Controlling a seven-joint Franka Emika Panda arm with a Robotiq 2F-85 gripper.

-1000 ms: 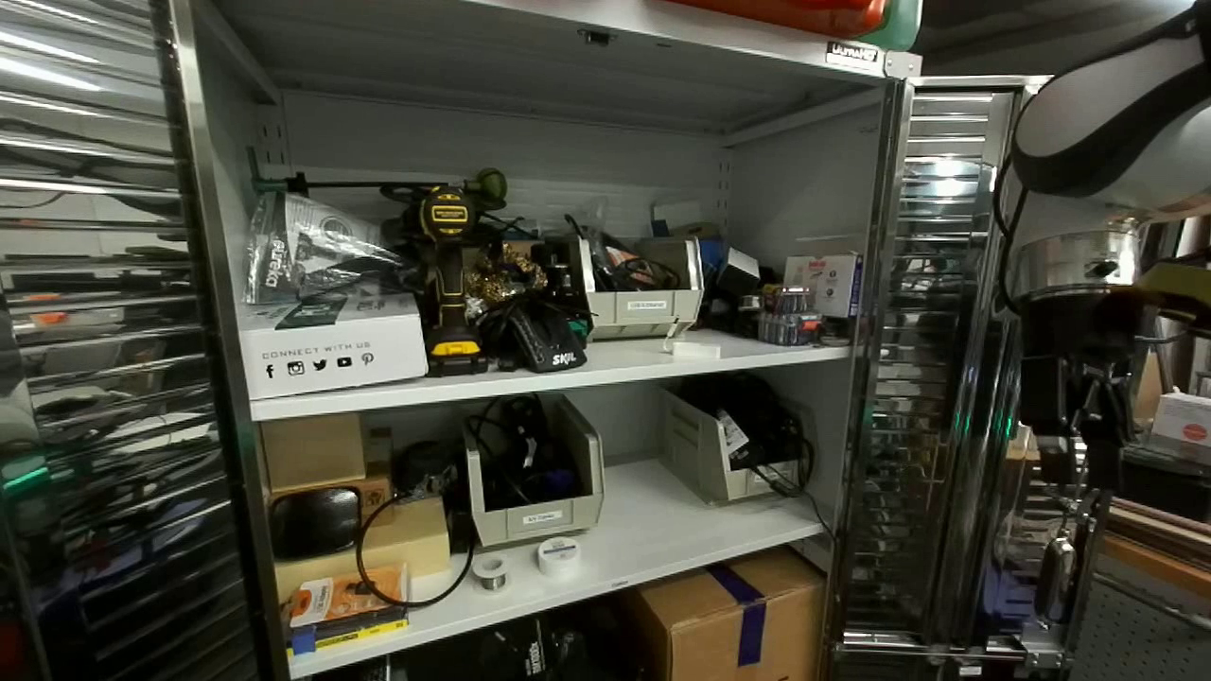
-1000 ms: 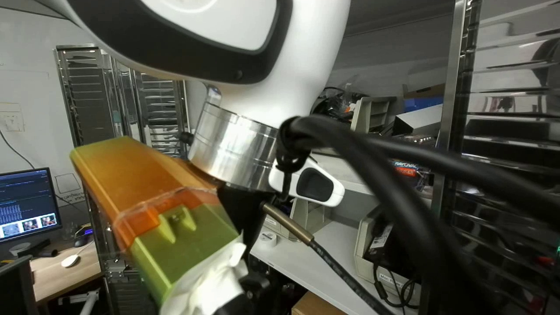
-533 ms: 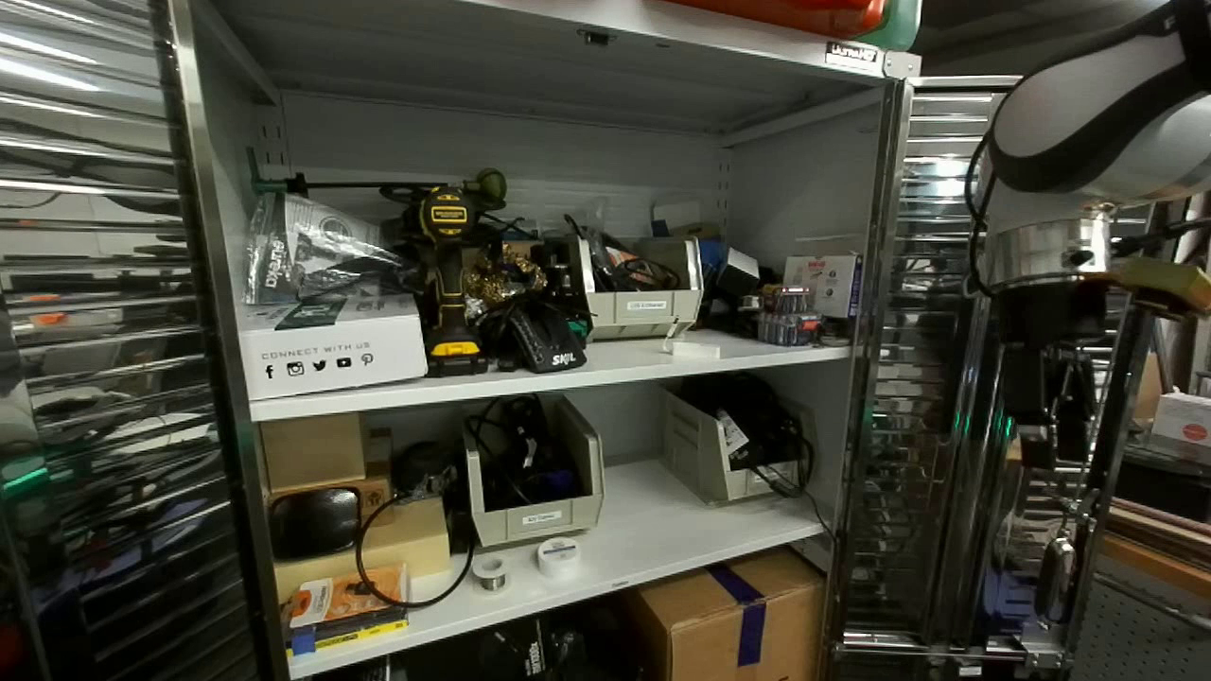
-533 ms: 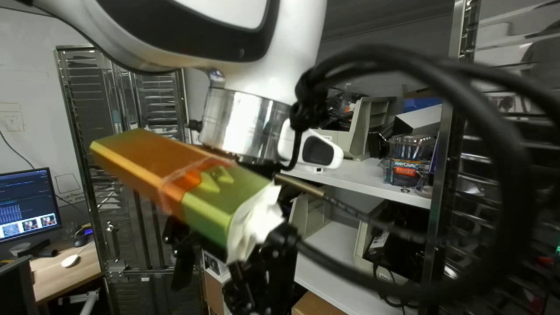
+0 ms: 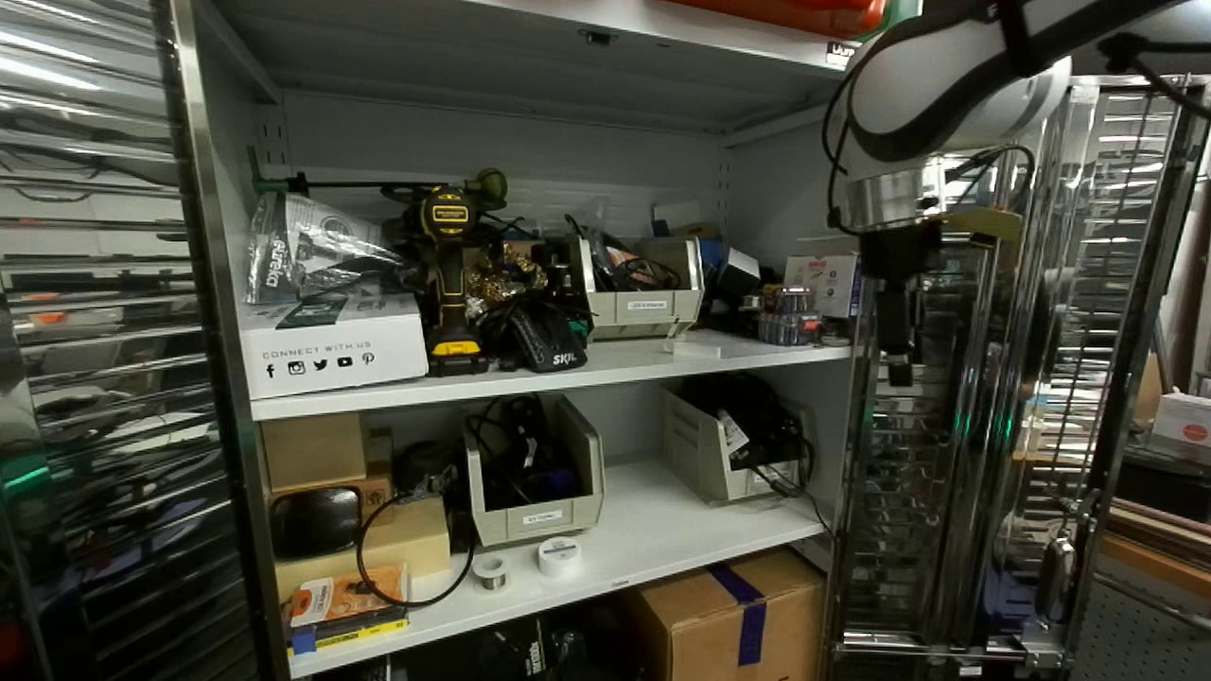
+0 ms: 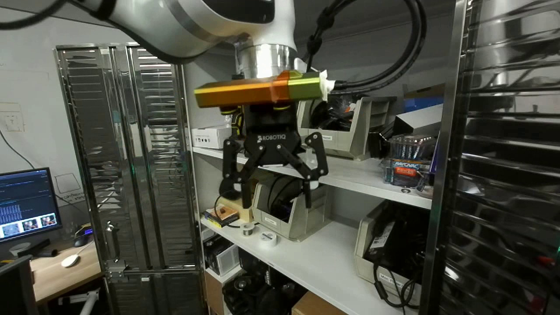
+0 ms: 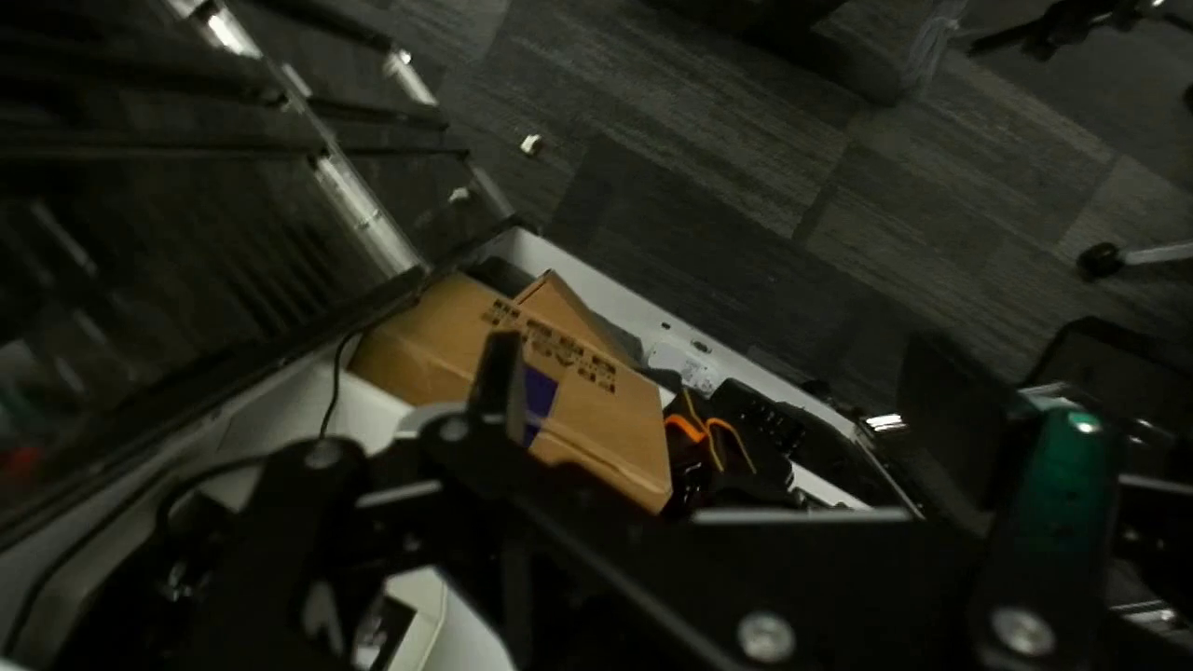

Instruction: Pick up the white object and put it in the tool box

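Note:
My gripper [image 6: 277, 199] is open and empty, pointing down in front of the open cabinet; it also shows in an exterior view [image 5: 900, 369] beside the right door and in the wrist view [image 7: 732, 401], fingers wide apart. A white roll [image 5: 559, 556] lies on the lower shelf's front edge, also seen in an exterior view [image 6: 267, 239]. A small white block [image 5: 695, 350] lies on the upper shelf. I cannot tell which is the white object. Grey open bins stand on both shelves: upper [image 5: 615, 323], lower left [image 5: 501, 526], lower right [image 5: 695, 459]. No other tool box shows.
A solder spool [image 5: 491, 572] stands beside the roll. A drill [image 5: 449, 274] and a white box [image 5: 331, 345] are on the upper shelf, with a battery pack [image 6: 407, 164] at its right end. Metal doors [image 5: 946, 530] flank the shelves. A cardboard box [image 5: 700, 624] sits below.
The arm has swung inward to the cabinet opening and away from an exterior camera. The gripper has risen. Shelf items have not moved.

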